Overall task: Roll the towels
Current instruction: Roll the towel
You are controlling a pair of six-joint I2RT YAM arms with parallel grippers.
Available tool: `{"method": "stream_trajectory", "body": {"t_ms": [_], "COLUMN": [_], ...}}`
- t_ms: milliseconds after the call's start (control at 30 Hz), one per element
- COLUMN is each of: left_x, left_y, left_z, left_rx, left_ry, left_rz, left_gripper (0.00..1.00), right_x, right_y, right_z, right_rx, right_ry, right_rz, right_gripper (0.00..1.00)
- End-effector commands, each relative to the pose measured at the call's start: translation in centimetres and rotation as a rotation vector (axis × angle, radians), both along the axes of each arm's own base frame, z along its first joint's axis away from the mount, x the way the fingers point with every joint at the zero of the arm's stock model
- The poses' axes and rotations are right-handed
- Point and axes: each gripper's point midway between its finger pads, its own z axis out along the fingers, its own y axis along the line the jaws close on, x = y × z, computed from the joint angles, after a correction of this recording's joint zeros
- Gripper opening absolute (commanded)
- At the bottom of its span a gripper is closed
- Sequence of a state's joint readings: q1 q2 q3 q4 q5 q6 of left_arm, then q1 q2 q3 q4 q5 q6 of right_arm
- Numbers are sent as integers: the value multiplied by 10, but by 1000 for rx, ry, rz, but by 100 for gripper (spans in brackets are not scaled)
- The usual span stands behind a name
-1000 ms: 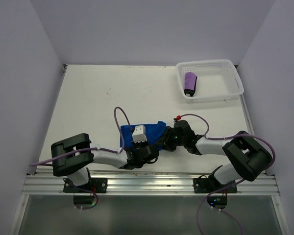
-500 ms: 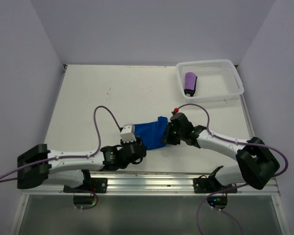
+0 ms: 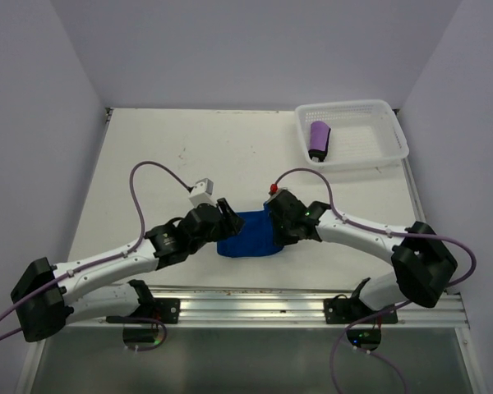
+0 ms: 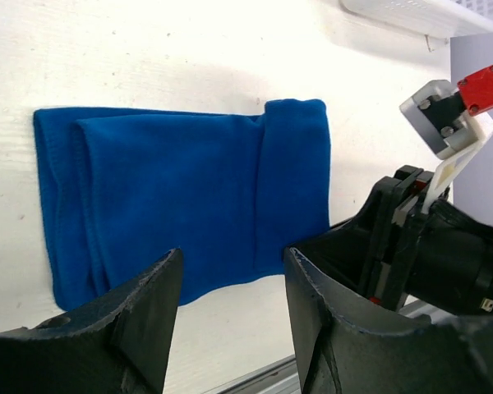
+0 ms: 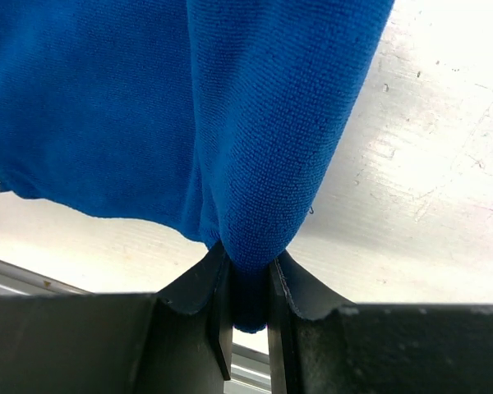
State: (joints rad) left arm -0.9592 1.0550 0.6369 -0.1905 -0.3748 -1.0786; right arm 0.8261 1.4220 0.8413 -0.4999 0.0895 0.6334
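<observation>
Right gripper (image 5: 245, 275) clamping blue towel (image 5: 131, 98) edge, left gripper (image 4: 230, 324) apart.
I'm risking fold slipping free if dragging fast.

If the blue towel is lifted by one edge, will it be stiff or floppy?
Probably floppy: the blue towel bunches into a soft fold where the right pincer pinches it. It would likely sag and unfold, since its folded layers lie loose. Its fuzzy weave should resist slipping.
</observation>
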Motion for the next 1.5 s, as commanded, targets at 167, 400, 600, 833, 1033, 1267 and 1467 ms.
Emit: {"method": "stream_trajectory", "body": {"t_ms": [167, 400, 600, 833, 1033, 1267, 1467], "left_x": [14, 24, 34, 33, 24, 20, 37], "left_y": [-29, -36, -21, 31, 63, 100, 102], "left_z": [19, 9, 6, 16, 9, 11, 8], "left_rx": [-143, -221, -231, -162, -98, -56, -52], "left_ry": [-6, 61, 78, -15, -27, -72, -44], "left_rz": [-81, -65, -9, 142, 222, 336, 319], "left_gripper": [56, 56, 56, 56, 57, 59, 58], "right_x": [3, 6, 9, 12, 5, 0, -2], "right_y": [-3, -3, -12, 6, 14, 18, 15], "right_z": [12, 10, 9, 25, 12, 4, -7], "right_rx": [-192, -182, -272, -379, -489, -578, -561], "right_ry": [-57, -133, -124, -143, -140, -207, -272], "right_rz": [58, -1, -28, -1, 33, 49, 33], "right_gripper": [0, 0, 0, 0, 0, 0, 0]}}
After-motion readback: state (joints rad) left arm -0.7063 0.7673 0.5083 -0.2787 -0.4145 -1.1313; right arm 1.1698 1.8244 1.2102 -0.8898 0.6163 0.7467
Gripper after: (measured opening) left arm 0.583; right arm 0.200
